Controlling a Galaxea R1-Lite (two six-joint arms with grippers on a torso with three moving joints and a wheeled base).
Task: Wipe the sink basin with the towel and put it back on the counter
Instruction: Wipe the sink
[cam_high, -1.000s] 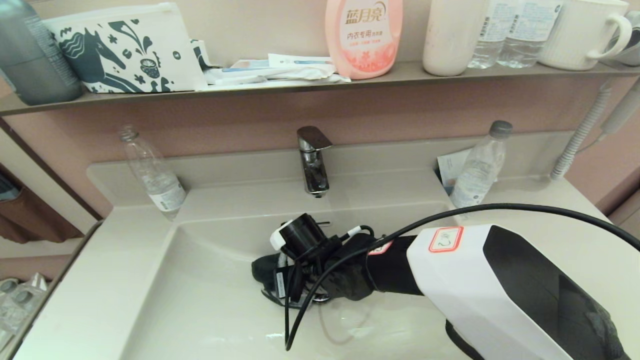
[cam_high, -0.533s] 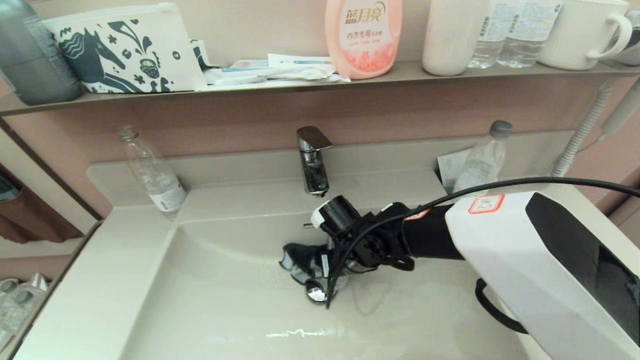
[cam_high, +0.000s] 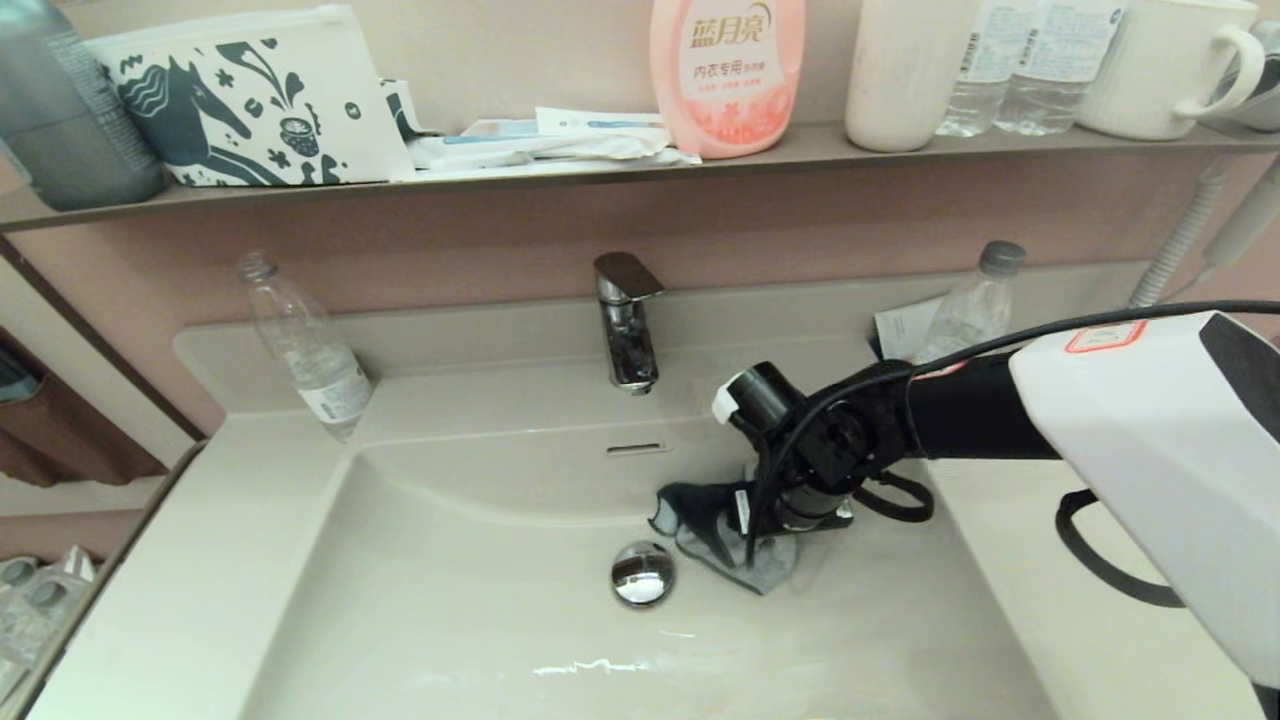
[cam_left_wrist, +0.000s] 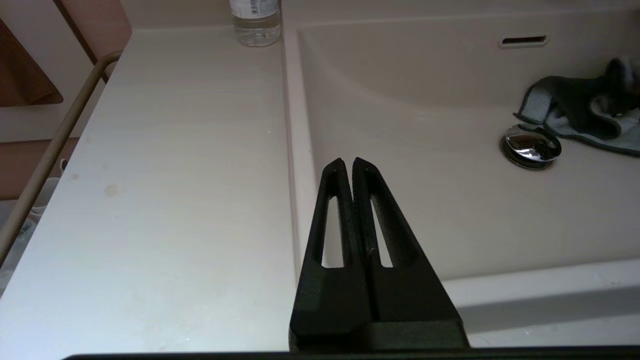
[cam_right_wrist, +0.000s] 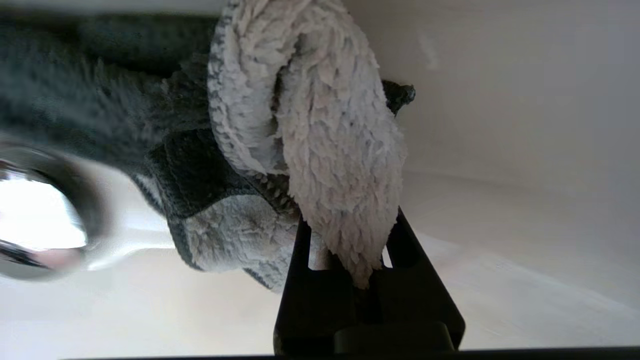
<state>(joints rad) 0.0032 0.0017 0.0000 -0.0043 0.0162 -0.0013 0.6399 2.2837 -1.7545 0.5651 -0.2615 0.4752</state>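
Observation:
The cream-white sink basin (cam_high: 430, 600) has a chrome drain plug (cam_high: 642, 573) and an overflow slot (cam_high: 634, 449). The towel (cam_high: 712, 530), grey and charcoal, lies bunched on the basin floor just right of the plug. My right gripper (cam_high: 778, 532) reaches in from the right and is shut on the towel, whose fluffy light fold (cam_right_wrist: 330, 140) sits between the fingers and hides most of them. In the left wrist view my left gripper (cam_left_wrist: 348, 162) is shut and empty above the basin's front left rim, beside the counter (cam_left_wrist: 175, 175).
A chrome faucet (cam_high: 626, 320) stands behind the basin. One clear bottle (cam_high: 305, 350) is on the counter at back left, another (cam_high: 965, 320) at back right. The brown wall shelf (cam_high: 600, 165) holds several items. A metal rail (cam_left_wrist: 50, 150) runs along the counter's left edge.
My right gripper has dragged the towel rightwards across the basin floor, from over the drain plug to its right side. The plug now shows in full.

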